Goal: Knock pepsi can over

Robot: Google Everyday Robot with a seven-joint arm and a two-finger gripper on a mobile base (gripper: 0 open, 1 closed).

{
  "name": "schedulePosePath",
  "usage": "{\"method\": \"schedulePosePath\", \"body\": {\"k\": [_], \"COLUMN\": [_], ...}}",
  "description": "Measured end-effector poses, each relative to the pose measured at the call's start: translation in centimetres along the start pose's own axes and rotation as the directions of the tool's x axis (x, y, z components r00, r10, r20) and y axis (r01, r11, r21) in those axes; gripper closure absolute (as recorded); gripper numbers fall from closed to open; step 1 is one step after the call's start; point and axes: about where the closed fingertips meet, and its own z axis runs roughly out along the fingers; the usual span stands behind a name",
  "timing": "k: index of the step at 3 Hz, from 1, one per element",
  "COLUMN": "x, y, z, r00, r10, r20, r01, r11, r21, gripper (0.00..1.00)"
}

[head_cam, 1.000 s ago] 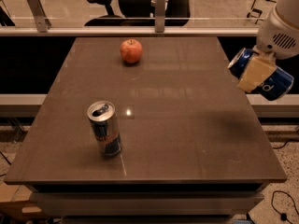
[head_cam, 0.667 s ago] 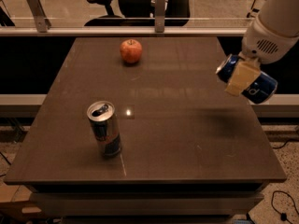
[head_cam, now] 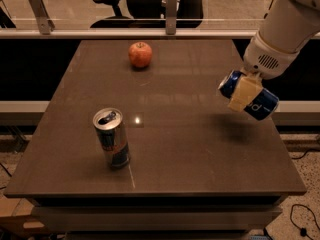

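I read the gripper over the right side of the table, hanging clear of the surface. Its jaws were clamped across the mid-body of the pepsi can. The can lay tilted close to horizontal in the grasp, off the tabletop, with its shadow just below.

Handling, as I judged it:
- The wall is thin aluminium. It is smooth, likely slippery, and dents under a hard squeeze.
- I could not tell whether it was full or empty.
- Once on its side it would roll, and the right edge was near.

The tabletop was dark, hard and glossy. An apple sat at the far centre. An opened energy drink can stood upright near left, well apart from the gripper. A glass-panelled rail and an office chair stood beyond.
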Motion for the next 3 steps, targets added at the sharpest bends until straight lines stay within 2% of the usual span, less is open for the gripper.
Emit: {"method": "schedulePosePath", "body": {"k": [2,3], "x": [0.0,-0.5], "y": [1.2,1.7], "z": [4.2,5.5], "r00": [1.000,1.000], "r10": [0.005,-0.004], "r20": [0.005,0.011], "r01": [-0.005,0.006], "r11": [0.9945,0.9901], "r21": [-0.105,-0.140], "gripper": [1.00,1.00]}}
